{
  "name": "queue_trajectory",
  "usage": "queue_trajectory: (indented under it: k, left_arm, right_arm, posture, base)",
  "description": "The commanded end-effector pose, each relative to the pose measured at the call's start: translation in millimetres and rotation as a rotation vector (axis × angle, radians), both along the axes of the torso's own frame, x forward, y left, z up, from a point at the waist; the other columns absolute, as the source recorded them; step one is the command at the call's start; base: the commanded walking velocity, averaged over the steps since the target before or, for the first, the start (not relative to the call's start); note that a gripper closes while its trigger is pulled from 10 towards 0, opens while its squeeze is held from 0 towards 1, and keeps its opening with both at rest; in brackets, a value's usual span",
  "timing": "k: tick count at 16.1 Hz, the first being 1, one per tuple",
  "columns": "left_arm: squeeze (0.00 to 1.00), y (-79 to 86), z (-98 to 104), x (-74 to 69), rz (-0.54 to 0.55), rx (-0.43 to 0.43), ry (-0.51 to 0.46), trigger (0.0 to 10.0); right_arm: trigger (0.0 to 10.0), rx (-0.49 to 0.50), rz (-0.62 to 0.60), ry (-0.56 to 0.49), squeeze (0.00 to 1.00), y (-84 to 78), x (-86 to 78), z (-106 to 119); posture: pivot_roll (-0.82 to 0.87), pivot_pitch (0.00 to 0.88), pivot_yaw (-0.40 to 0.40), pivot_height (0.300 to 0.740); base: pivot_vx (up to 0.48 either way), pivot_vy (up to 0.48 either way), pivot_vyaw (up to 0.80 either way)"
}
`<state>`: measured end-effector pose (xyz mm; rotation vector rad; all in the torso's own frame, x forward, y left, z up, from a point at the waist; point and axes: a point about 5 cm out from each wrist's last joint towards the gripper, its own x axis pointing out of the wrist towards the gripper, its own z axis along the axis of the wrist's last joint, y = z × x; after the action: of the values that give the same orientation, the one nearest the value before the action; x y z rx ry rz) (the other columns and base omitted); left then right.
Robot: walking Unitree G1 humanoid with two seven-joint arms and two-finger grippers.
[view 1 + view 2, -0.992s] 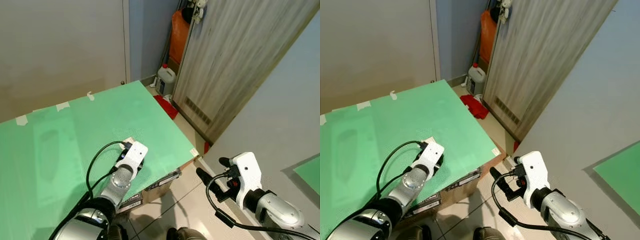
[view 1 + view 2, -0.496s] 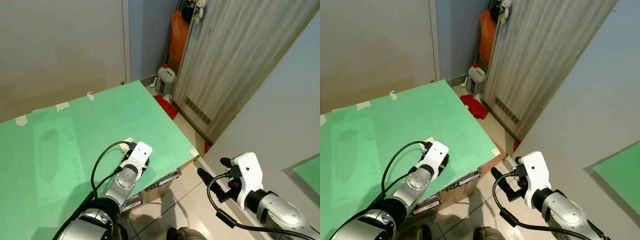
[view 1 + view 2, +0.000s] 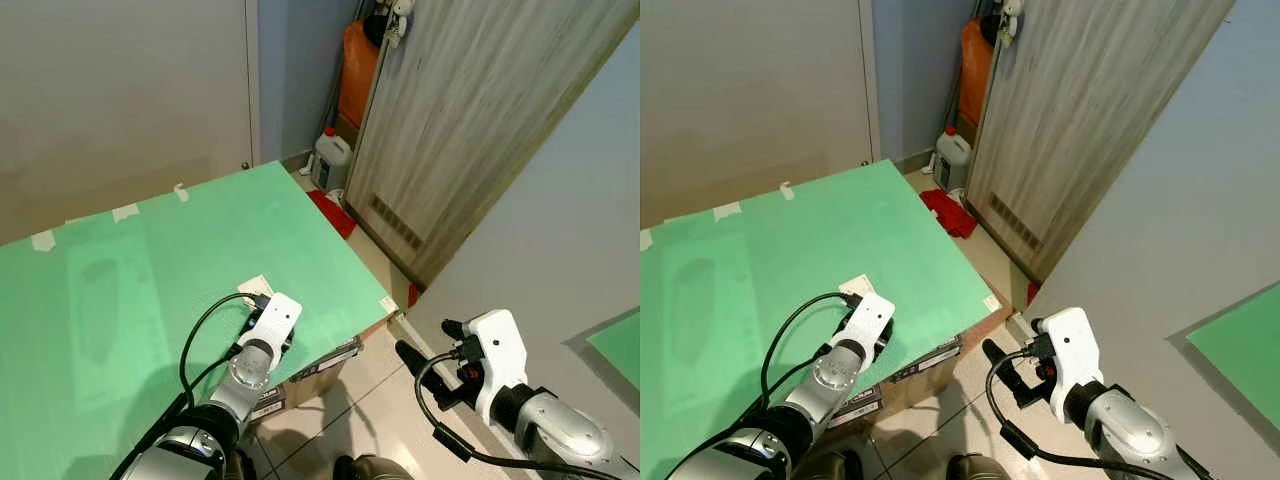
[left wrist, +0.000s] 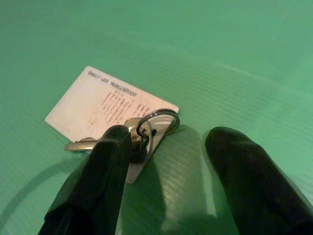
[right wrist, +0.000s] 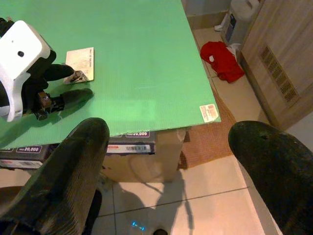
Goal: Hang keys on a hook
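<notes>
The keys lie flat on the green surface, near its front-right corner, on the corner of a white card. In my left wrist view I make out a round ring standing half up from the card and a key blade running out from under one of the left fingers.

The bunch's long axis runs from the ring toward about 9 o'clock in that view, the blade tip pointing that way; I can't tell its exact heading on the surface from the head views.

I judge the step in hand to be the pickup. My left gripper hangs right over the bunch, fingers spread, nothing between them, one fingertip at the ring and the other well clear on bare green. To do this well I would:

- centre the ring between the two fingers
- come down until the tips touch the surface
- close across the ring, not the flat card, so the card does not slide away.

The ring must stay free for the hook.

My right gripper idles over the floor tiles at 4 o'clock of the surface, its fingers wide apart and empty.
</notes>
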<state>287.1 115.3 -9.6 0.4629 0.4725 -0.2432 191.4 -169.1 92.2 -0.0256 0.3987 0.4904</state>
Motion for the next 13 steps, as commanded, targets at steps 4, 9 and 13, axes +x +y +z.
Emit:
queue_trajectory:
  k: [4,9,13]
  left_arm:
    - [0.00,2.0,-4.2,-2.1,0.023,0.000,0.041,10.0]
    - [0.00,4.5,-2.9,0.2,0.024,-0.018,0.053,0.0]
    - [0.00,-2.0,-3.6,-2.2,-0.033,-0.064,0.061,0.0]
  right_arm:
    - [10.0,-0.021,-0.008,0.001,0.00,-4.7,-2.5,3.7]
    - [10.0,-0.025,-0.009,0.003,0.00,-5.6,-2.9,4.2]
    - [10.0,-0.029,-0.008,0.007,0.00,-6.5,-3.7,4.6]
  posture:
    - [-0.24,0.135,-0.102,0.740]
    - [-0.25,0.138,-0.106,0.740]
    - [-0.25,0.140,-0.111,0.740]
  base:
    - [0.000,0.000,0.00]
    - [0.000,0.000,0.00]
    - [0.000,0.000,0.00]
